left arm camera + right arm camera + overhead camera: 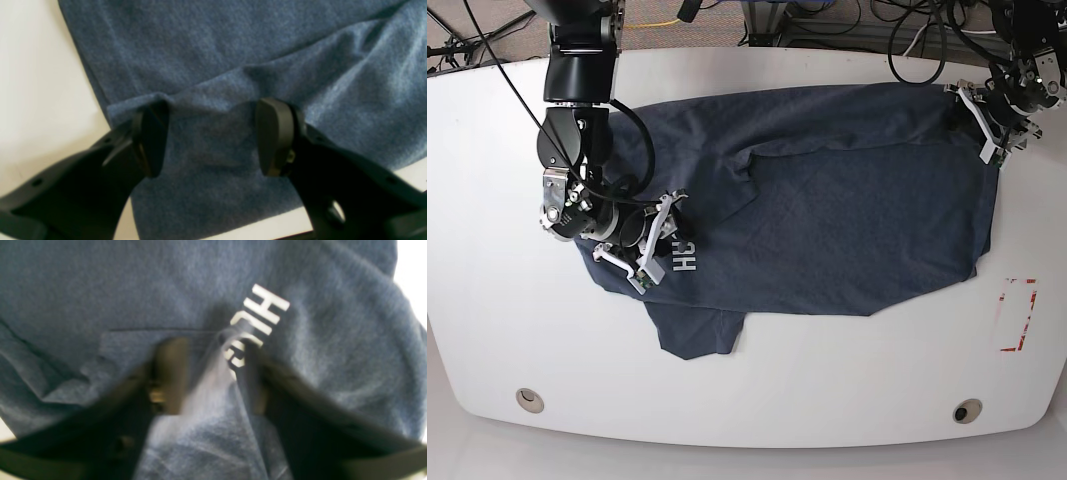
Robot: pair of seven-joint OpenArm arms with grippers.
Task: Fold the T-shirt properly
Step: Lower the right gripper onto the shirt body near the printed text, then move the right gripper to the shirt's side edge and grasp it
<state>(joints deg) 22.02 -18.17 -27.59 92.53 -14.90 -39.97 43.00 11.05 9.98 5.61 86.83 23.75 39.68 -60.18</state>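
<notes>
The dark blue T-shirt (827, 220) lies spread across the white table (827, 380), partly folded, with one sleeve sticking out at the front left (697, 330). Its white lettering (685, 258) shows beside my right gripper (659, 238). In the blurred right wrist view the right gripper (211, 376) is open, held above the shirt (100, 290), with a raised ridge of cloth between its fingers next to the lettering (263, 310). My left gripper (989, 122) is at the shirt's far right corner. In the left wrist view it (213, 136) is open, straddling a folded edge of the shirt (233, 50).
A red outlined rectangle (1017, 315) is marked on the table at the right, beyond the shirt's edge. Two round fittings (527, 398) (967, 410) sit near the front edge. Cables and floor lie beyond the table's back edge.
</notes>
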